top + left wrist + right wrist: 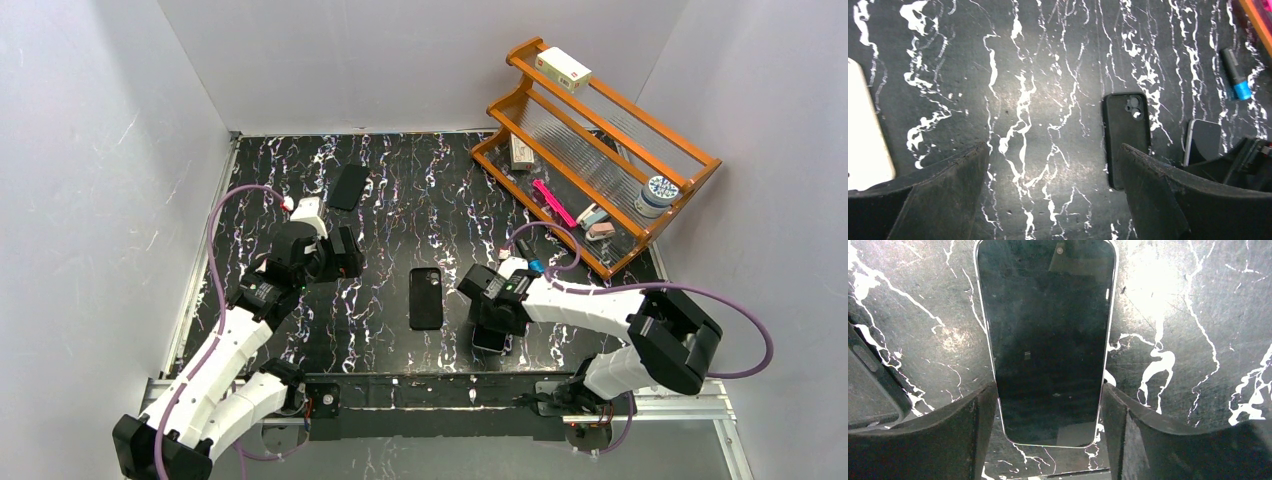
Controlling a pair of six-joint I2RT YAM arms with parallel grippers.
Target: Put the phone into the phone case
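The phone (1048,340) lies screen up on the black marble table, near the front edge right of centre; in the top view only its near end (489,343) shows under the arm. My right gripper (1048,390) straddles its near end, and both fingers press against its long edges. The empty black phone case (425,297) lies flat just left of the phone, its camera cutout at the far end; it also shows in the left wrist view (1126,135). My left gripper (1053,146) hovers open over bare table to the left of the case, with nothing between its fingers.
A wooden rack (600,130) with small items stands at the back right. A blue-tipped marker (535,263) lies in front of it. Another dark flat device (348,186) lies at the back left, and a white flat object (863,135) sits by the left gripper.
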